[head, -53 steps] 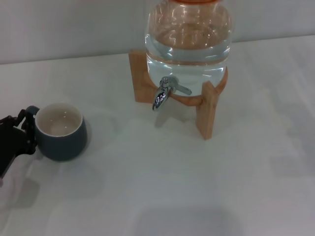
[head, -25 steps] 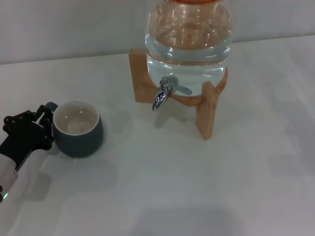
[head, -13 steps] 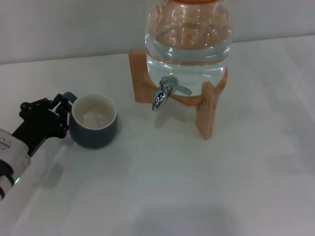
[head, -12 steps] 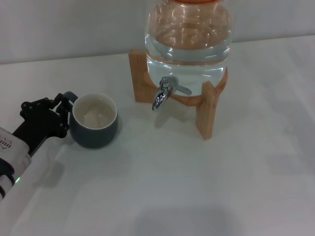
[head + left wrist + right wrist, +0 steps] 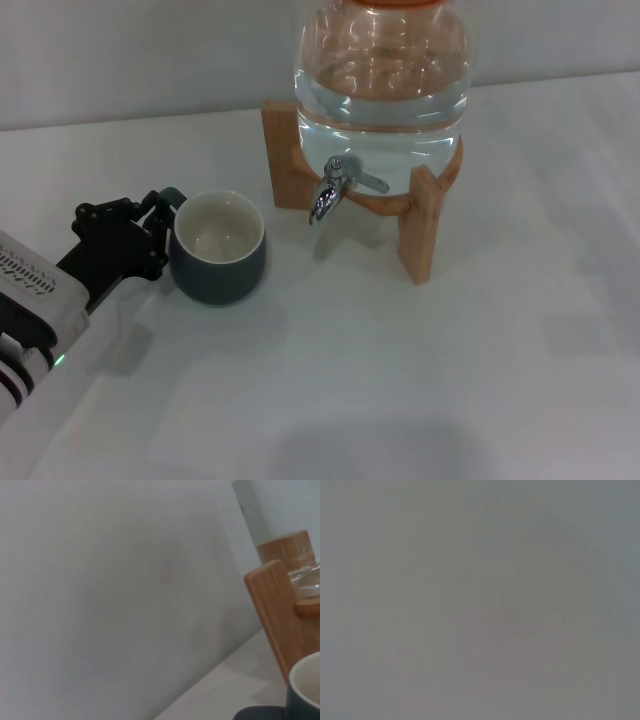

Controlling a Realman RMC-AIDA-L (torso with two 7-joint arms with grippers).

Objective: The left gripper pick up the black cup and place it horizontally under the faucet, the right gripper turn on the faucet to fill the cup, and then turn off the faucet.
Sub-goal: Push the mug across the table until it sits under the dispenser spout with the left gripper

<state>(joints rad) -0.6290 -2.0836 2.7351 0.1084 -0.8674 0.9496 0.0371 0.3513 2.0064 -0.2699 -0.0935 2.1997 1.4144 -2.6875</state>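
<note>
Black cup [image 5: 218, 262], pinched at its handle by the left gripper [image 5: 152, 243], has been carried from the table's left edge toward the faucet [image 5: 330, 190], not yet reached.

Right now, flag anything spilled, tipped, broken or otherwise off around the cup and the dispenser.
Nothing stands out. The black cup sits upright and empty, held at its handle by the left hand, short of the faucet. No water runs from the spout, the table looks dry, and the glass jar sits level on its wooden stand.
</note>
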